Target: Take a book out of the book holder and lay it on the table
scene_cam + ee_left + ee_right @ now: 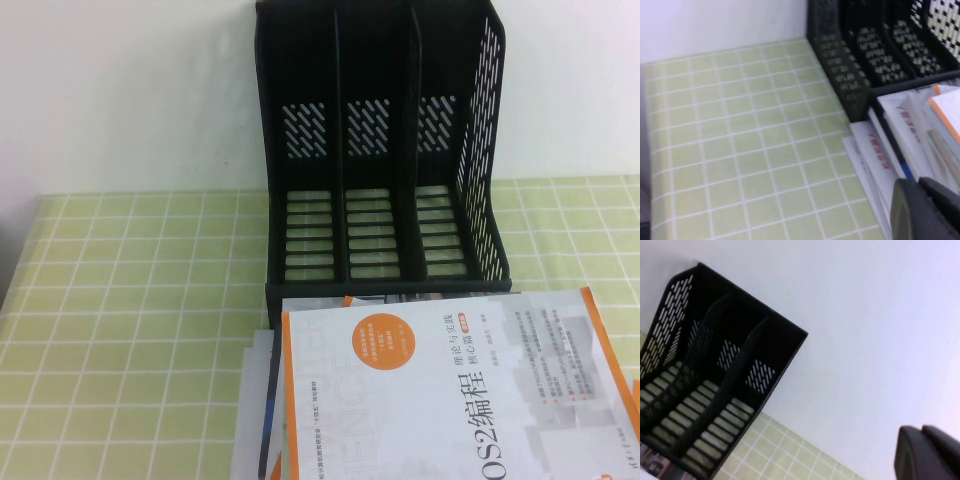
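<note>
The book (430, 390), white-grey with orange edges, an orange circle and a black "OS2" title, lies flat on top of a stack on the table (130, 300), right in front of the book holder (385, 150). The black three-compartment holder stands upright against the wall with all compartments empty. It also shows in the left wrist view (840, 65) and the right wrist view (715, 365). My left gripper (917, 184) is shut and empty, raised well above the table. My right gripper (920, 432) is shut and empty, raised, facing the wall and holder. Neither gripper shows in the high view.
Several other white books and booklets (262, 400) lie under the top book, fanned out to the left; their edges show in the left wrist view (880, 150). Open green checked cloth lies left of the holder and stack. A white wall stands behind.
</note>
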